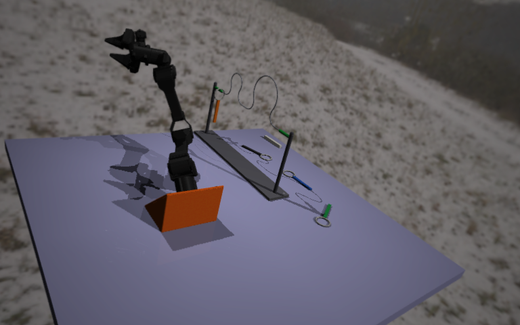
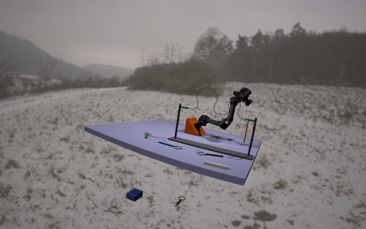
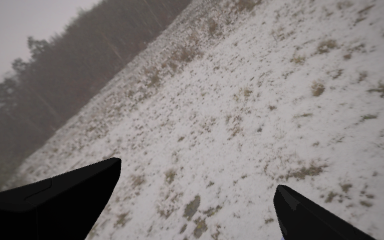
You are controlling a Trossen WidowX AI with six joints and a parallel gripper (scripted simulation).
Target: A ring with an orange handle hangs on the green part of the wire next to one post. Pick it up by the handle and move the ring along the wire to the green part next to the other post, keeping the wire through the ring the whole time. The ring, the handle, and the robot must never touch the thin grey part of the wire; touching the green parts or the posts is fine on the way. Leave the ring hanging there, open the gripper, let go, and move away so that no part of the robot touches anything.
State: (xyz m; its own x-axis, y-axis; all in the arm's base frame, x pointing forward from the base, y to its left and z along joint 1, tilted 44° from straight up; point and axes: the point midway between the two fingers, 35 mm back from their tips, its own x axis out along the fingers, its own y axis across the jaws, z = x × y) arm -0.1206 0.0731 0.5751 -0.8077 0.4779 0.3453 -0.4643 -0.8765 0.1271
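1. Snowy field surrounds the lilac bench [image 1: 114, 245].
2. Pincer [image 1: 114, 49] raised high, jaws spread wide, released, grasping nothing, touching nothing.
3. Ring [image 1: 218, 94] with orange handle [image 1: 216, 111] hangs on the green wire section beside the far post [image 1: 210, 111], well apart from the pincer.

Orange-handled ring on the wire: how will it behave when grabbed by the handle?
Likely swings: the orange handle hangs freely from its ring beside the post. Probably stiff and light, being a thin straight rod. The open pincer is far off, holding nothing.
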